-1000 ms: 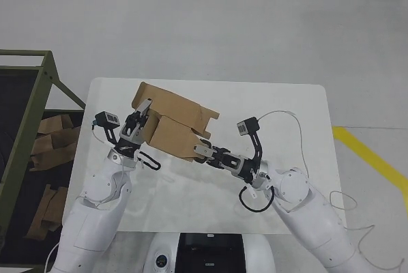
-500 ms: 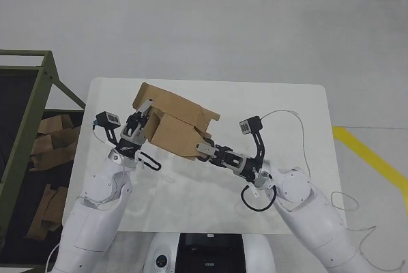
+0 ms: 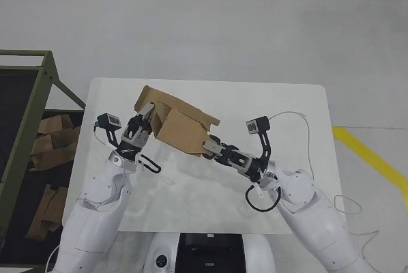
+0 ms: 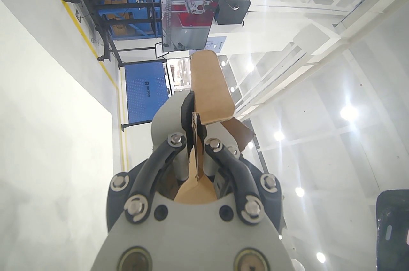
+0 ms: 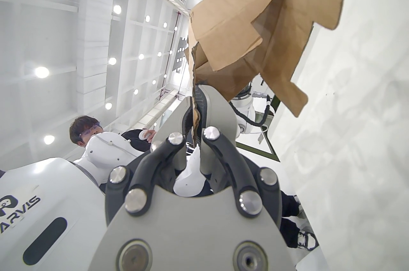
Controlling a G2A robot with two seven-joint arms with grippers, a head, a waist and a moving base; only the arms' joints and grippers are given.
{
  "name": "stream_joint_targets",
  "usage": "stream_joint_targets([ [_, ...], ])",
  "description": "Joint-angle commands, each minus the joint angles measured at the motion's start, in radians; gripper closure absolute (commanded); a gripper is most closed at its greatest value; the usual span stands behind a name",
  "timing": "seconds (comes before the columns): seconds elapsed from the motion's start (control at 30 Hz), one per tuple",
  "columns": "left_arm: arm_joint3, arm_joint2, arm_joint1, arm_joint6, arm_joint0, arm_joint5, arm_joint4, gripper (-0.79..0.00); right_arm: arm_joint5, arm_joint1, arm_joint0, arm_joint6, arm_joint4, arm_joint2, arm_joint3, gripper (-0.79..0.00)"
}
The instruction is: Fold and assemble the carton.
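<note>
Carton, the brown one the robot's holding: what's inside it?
Only bare brown cardboard shows inside the carton, which the left gripper and right gripper pinch. A folded flap covers its deeper part, so that cannot be seen.

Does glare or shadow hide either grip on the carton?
Top view: even light, faint shadows on the table under the carton. Left wrist view: ceiling lamps flare beside the left gripper, grip readable. Right wrist view: right gripper clear of glare.

A green metal rack point(image 3: 48, 68) is standing beside the white worktop point(image 3: 272, 95), holding flat cardboard pieces point(image 3: 54, 133); a yellow line point(image 3: 378, 160) is crossing the floor.
</note>
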Motion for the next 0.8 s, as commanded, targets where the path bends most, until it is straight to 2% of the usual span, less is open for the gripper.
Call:
stream_joint_targets([
  [0.0,-0.001,-0.001,0.000,-0.011,0.004,0.000,0.001,0.000,-0.002,0.000,-0.005,-0.002,0.000,0.004,-0.003,0.000],
  [0.77,-0.005,-0.014,-0.002,-0.083,0.039,0.013,0.005,0.000,-0.034,0.002,-0.050,-0.039,-0.015,0.042,-0.028,0.000],
])
